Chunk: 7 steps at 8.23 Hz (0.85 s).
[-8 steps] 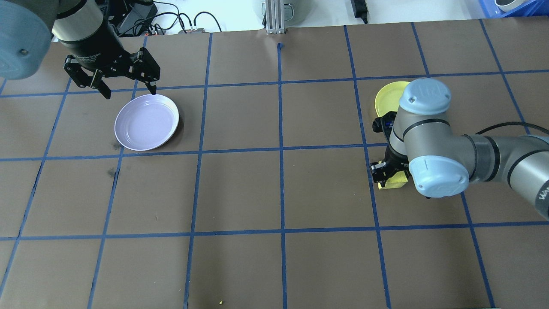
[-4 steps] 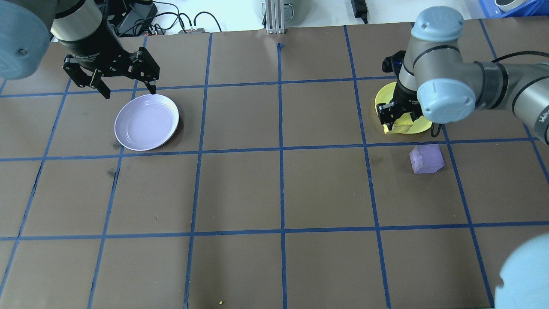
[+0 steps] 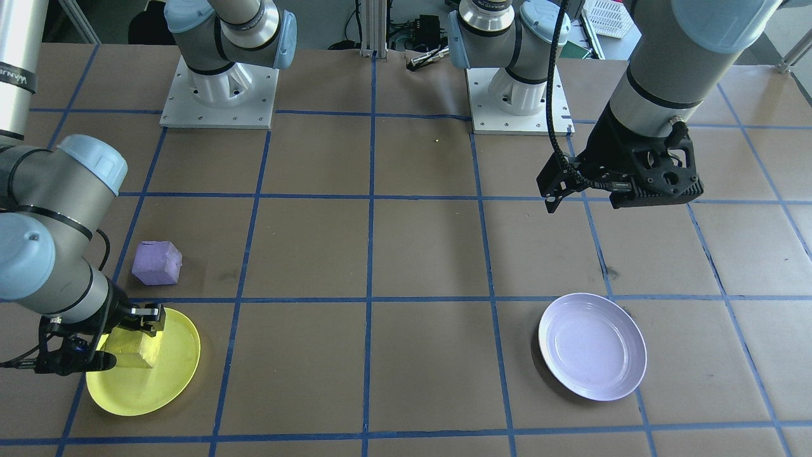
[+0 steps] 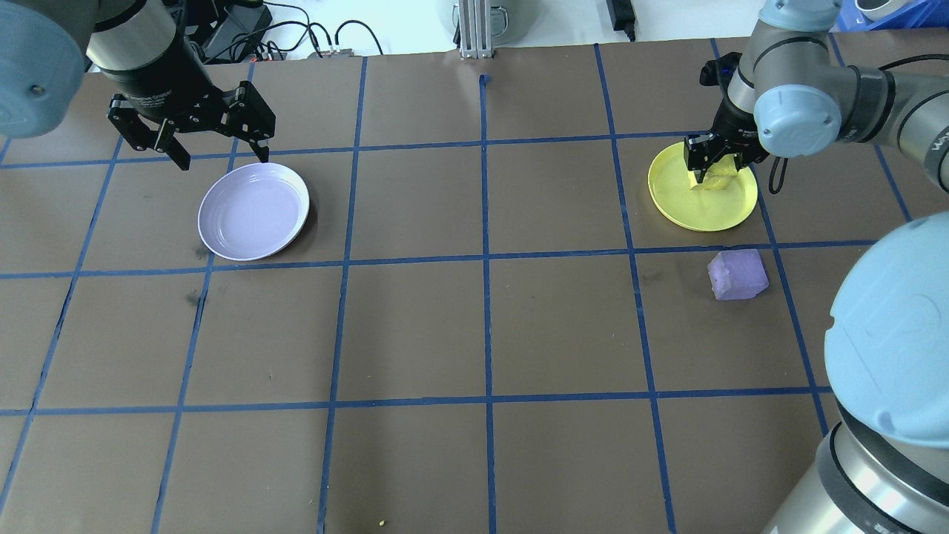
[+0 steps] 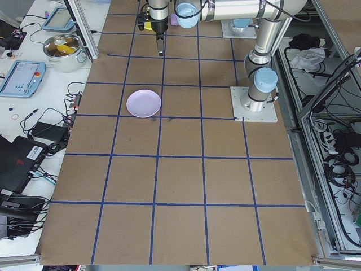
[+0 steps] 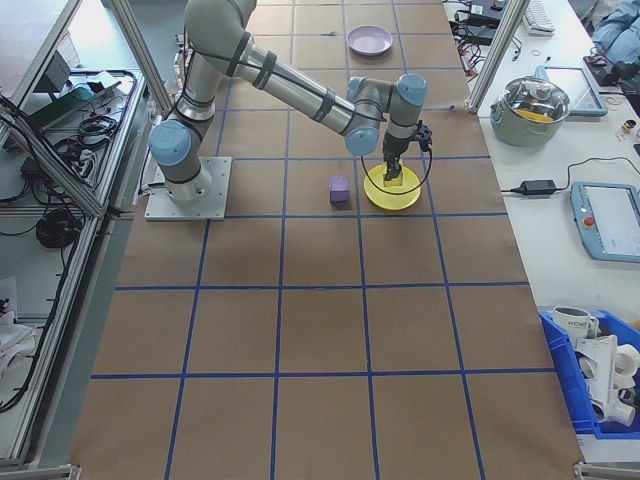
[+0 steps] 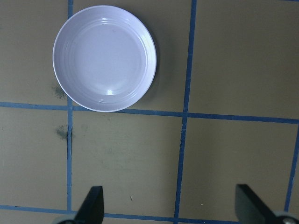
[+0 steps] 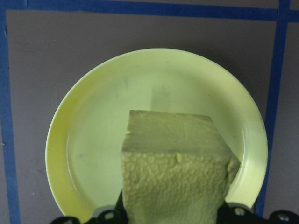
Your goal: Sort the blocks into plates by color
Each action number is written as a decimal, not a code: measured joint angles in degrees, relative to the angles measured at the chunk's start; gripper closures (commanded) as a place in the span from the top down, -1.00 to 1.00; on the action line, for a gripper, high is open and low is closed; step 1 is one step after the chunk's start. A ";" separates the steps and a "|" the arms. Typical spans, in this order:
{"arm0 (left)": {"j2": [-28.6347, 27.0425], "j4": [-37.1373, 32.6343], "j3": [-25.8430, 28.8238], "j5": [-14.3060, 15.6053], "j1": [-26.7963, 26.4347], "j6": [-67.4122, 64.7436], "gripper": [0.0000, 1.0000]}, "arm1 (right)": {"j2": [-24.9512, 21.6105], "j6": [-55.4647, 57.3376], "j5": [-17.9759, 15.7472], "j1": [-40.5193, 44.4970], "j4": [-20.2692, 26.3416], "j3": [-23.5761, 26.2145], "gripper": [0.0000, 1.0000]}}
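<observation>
The purple block (image 4: 737, 274) sits on the brown counter (image 4: 489, 334) just on the robot's side of the yellow plate (image 4: 689, 211), close by but not touching it; nobody has hold of it. Just beyond, over the yellow plate itself, the right hand (image 4: 713, 159) is clamped on the yellow block (image 4: 713, 178); the wrist view shows the block (image 8: 175, 179) pinched between the fingers with the plate (image 8: 93, 140) spread beneath it; whether the block already touches the plate, the pictures do not settle. So the step in hand looks like the drop-off of the first block; the next move calls for the fingers to part and the hand to lift straight off, clear of the rim. Far across the counter from the yellow plate, the lavender plate (image 4: 253, 211) lies with nothing in it; past its far rim hovers the left hand (image 4: 221, 157), fingers spread wide and holding nothing. The purple block is the job left; it must travel the counter's width to reach its plate.
</observation>
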 measured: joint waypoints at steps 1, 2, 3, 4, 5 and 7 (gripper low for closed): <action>0.01 -0.01 0.00 0.00 0.00 0.00 1.00 | 0.92 -0.15 0.17 -0.16 -0.95 -0.33 1.00; 0.01 -0.01 0.00 0.00 0.00 0.00 1.00 | 1.05 -0.37 0.24 -0.40 -1.32 -0.52 1.00; 0.01 -0.01 0.00 0.00 0.00 0.00 1.00 | 0.48 -0.50 0.27 -0.75 -0.94 -0.73 1.00; 0.01 -0.01 0.00 0.00 0.00 0.00 1.00 | -0.48 -0.57 0.31 -1.00 0.46 -0.63 1.00; -0.02 -0.01 0.00 0.00 0.00 0.00 1.00 | -1.92 -0.63 0.42 -1.13 2.03 0.13 0.98; -0.07 -0.02 0.00 0.00 0.00 0.00 1.00 | -5.76 -1.47 0.37 -1.73 4.53 5.69 0.91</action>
